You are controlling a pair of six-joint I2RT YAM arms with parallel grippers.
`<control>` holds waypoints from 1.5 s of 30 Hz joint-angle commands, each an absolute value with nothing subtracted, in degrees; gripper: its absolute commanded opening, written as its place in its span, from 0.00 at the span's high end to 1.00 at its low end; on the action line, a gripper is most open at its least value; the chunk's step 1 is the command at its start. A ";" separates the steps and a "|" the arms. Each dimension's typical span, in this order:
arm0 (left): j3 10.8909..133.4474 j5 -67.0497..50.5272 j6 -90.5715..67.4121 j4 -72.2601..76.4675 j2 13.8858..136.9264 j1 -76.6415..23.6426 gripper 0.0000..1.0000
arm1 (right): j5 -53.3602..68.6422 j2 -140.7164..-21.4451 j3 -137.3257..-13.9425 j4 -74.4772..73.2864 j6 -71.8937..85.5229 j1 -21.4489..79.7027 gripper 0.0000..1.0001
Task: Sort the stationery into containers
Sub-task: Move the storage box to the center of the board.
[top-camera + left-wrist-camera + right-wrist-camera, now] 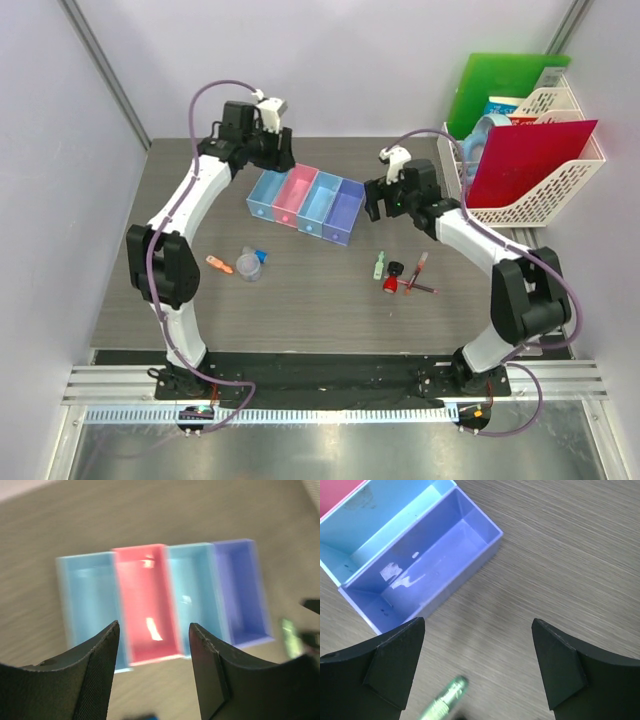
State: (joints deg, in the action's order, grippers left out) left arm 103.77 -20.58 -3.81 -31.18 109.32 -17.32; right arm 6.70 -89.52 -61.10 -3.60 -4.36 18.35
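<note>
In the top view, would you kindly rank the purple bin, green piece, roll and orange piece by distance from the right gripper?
1. Purple bin, just left of the right gripper.
2. Green piece, below it in the view.
3. Roll, far left.
4. Orange piece, farthest left.

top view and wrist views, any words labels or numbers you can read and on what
None can be read.
Box in the white rack: any print too small to read.
Green piece: too blurred to read.
Purple bin: pale sticker patch, no letters visible.

Wood-grain table (300, 300) carries joined bins (306, 205), orange piece (218, 264), clear roll (249, 266), green piece (379, 265), pens (418, 275), file rack (545, 190).
</note>
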 commanded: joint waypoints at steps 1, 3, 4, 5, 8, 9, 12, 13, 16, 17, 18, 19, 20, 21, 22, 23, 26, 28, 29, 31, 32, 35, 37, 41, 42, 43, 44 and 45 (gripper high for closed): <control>101.52 -7.48 6.75 -28.13 109.33 -12.76 0.42 | 2.47 -94.47 -66.87 -0.35 -1.67 21.35 0.07; 101.34 -3.80 8.52 -27.25 110.56 -11.69 0.41 | 0.97 -97.02 -68.20 -0.35 -0.97 22.14 0.08; 101.51 -2.39 9.40 -26.99 112.05 -10.73 0.42 | 0.44 -97.64 -69.16 -0.26 -0.71 23.02 0.08; 101.60 -1.42 10.36 -26.29 112.76 -10.37 0.41 | 0.27 -98.17 -69.60 -0.26 -0.62 23.46 0.08; 101.69 -0.44 11.51 -24.70 115.66 -9.23 0.42 | -2.28 -100.02 -70.75 -0.18 -0.53 24.87 0.08; 101.86 1.21 11.86 -24.61 116.36 -9.05 0.42 | -2.46 -100.37 -70.93 -0.26 -0.53 25.05 0.08; 101.78 1.84 12.83 -23.30 118.65 -8.96 0.42 | -2.90 -101.51 -71.19 -0.35 -0.35 25.75 0.08; 101.78 1.76 13.18 -23.12 119.26 -9.05 0.42 | -3.07 -101.77 -71.19 -0.26 -0.44 25.93 0.08; 102.30 1.41 13.45 -23.03 121.02 -9.05 0.42 | -3.95 -103.09 -71.45 -0.35 -0.70 26.28 0.08; 102.22 0.80 13.19 -22.94 121.63 -9.14 0.42 | -3.87 -103.70 -71.54 -0.35 -0.79 26.54 0.08; 102.22 0.36 12.92 -22.94 121.90 -9.05 0.42 | -4.04 -104.06 -71.63 -0.26 -0.79 26.46 0.08; 102.13 0.35 12.57 -23.03 121.99 -9.14 0.42 | -4.57 -104.41 -71.80 -0.26 -0.88 26.63 0.08; 101.95 -1.48 12.48 -22.94 122.17 -9.14 0.42 | -4.57 -105.11 -71.98 -0.26 -0.97 26.63 0.08; 101.69 -1.93 12.39 -23.03 122.08 -9.31 0.42 | -4.83 -105.38 -72.07 -0.35 -1.14 26.80 0.08; 101.52 -2.19 12.22 -23.11 121.91 -9.40 0.43 | -5.01 -105.73 -72.42 -0.26 -1.23 26.89 0.08; 101.43 -2.37 12.22 -22.94 121.73 -9.58 0.42 | -5.18 -105.99 -72.60 -0.35 -1.23 26.98 0.08; 100.90 -4.83 11.60 -23.03 121.20 -9.67 0.43 | -5.36 -107.14 -73.21 -0.53 -1.49 26.98 0.08; 100.46 -5.71 11.51 -23.20 121.20 -10.11 0.42 | -5.45 -108.10 -73.91 -0.44 -1.58 27.16 0.08; 100.37 -5.71 11.69 -23.38 121.38 -10.37 0.42 | -5.71 -108.54 -74.18 -0.53 -1.67 27.16 0.08; 99.76 -5.71 12.13 -23.64 121.90 -11.16 0.43 | -5.80 -109.77 -74.97 -0.79 -1.84 27.25 0.08; 99.49 -5.80 12.13 -23.73 121.90 -11.51 0.43 | -5.97 -110.12 -75.41 -0.97 -2.02 27.16 0.08; 97.65 -7.20 12.30 -23.82 121.64 -12.83 0.43 | -6.33 -111.53 -76.99 -1.84 -2.81 27.33 0.08; 96.51 -7.29 12.30 -24.17 121.38 -14.15 0.43 | -6.50 -111.97 -77.87 -2.28 -3.51 27.51 0.08; 95.10 -9.92 11.43 -25.49 119.54 -15.73 0.44 | -7.21 -112.76 -78.84 -2.63 -5.71 27.77 0.08; 94.58 -10.37 11.08 -25.92 118.92 -16.17 0.44 | -7.47 -112.85 -79.01 -2.64 -6.32 27.77 0.08; 94.14 -10.72 10.81 -26.19 118.31 -16.43 0.44 | -7.47 -112.94 -79.01 -2.64 -6.59 27.77 0.08; 93.26 -11.59 10.64 -26.37 117.17 -16.78 0.44 | -7.73 -113.03 -79.01 -2.72 -6.77 27.86 0.08; 92.64 -12.30 10.37 -26.72 116.46 -17.05 0.44 | -7.91 -113.03 -78.75 -2.81 -6.94 27.95 0.08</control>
State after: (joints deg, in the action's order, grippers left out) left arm 94.87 -3.77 12.38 -24.58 121.78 -13.04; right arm -9.28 -112.22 -76.14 -5.50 -5.67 26.28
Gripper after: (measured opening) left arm 0.558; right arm 0.922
